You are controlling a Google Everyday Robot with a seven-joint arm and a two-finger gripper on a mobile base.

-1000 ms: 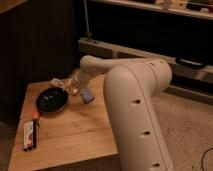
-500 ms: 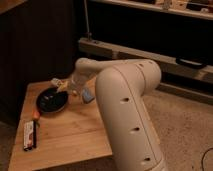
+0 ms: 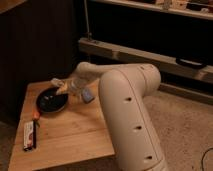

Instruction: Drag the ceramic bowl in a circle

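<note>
**Camera view (the only view supplied)**

The round, shallow, glossy black ceramic bowl (image 3: 48,102) stands upright and flat on the left rear part of the light wooden counter (image 3: 75,137). The gripper (image 3: 61,88) is positioned at the bowl's right rear rim. It is carried by the white robot arm (image 3: 131,112), which is extended across the counter from the right. Whether the gripper is released, clenched or in contact with the rim cannot be told. A small orange object (image 3: 36,115) is seen just in front of the bowl. A flat white and dark packet (image 3: 30,136) lies nearer the counter's front left edge.

**Handling of the bowl**

- The bowl is judged to be rigid, fairly heavy for its size and brittle.
- Its glaze is expected to be slippery, so a loose hold may be lost during the drag.
- Hold is best taken on the rim at the side nearest the gripper, with the wall pinched from inside and outside.
- Downward force should be kept low, so that the bowl is slid and not tipped.
- Little resistance is expected from the smooth wood.
- The circle should be routed clear of the orange object and kept away from the counter's left edge, since a fall would probably break the bowl.
</note>
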